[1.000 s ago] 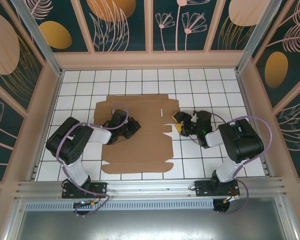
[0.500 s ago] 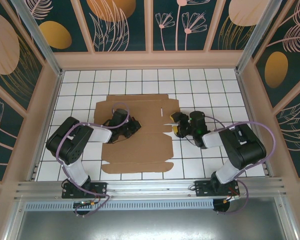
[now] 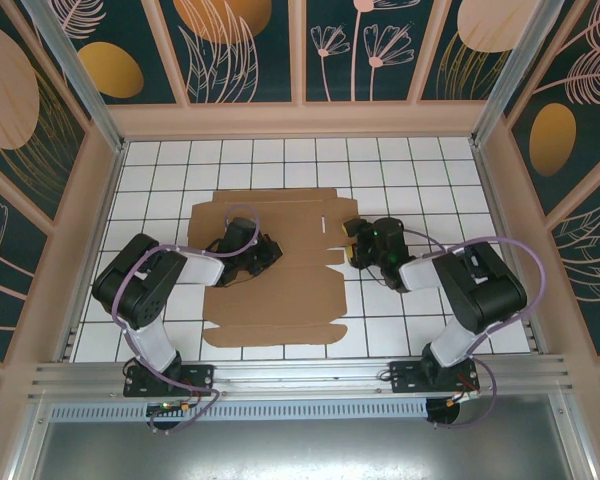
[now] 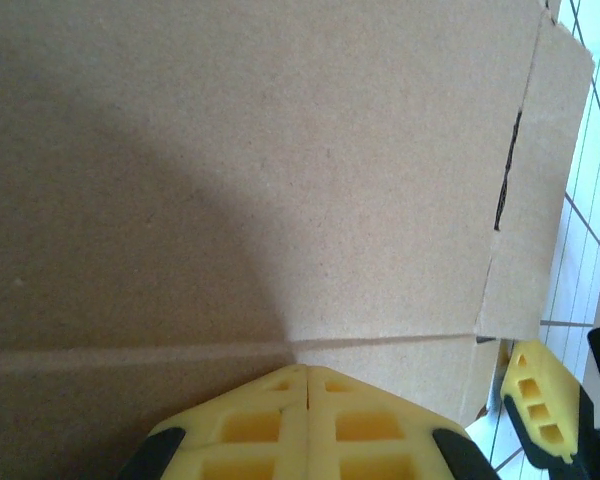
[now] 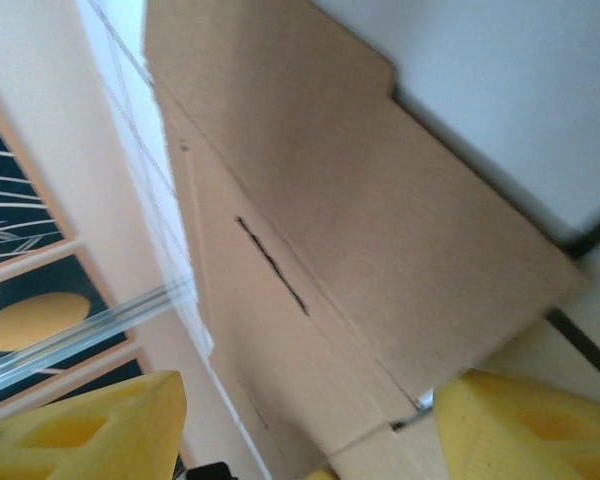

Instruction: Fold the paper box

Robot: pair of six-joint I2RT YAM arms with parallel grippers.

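The paper box [image 3: 280, 295] lies as a flat brown cardboard sheet on the white tiled floor, with flaps, creases and a thin slot near its right edge. My left gripper [image 3: 268, 254] is shut, its yellow tips [image 4: 307, 372] pressed down on the sheet [image 4: 280, 150] beside a crease. My right gripper [image 3: 351, 244] is open at the sheet's right edge. In the right wrist view the slotted side flap [image 5: 380, 200] stretches between its two wide-apart yellow fingers [image 5: 90, 425]. One right finger [image 4: 540, 405] shows past the flap in the left wrist view.
White tiles [image 3: 430, 170] stretch round the sheet on all sides. Patterned walls close in the back and sides. An aluminium rail [image 3: 300, 375] runs along the near edge, where both arm bases are bolted.
My right gripper has moved left and slightly back, reaching the sheet's right edge so that the flap sits between its fingers. The left gripper and the sheet have stayed put.
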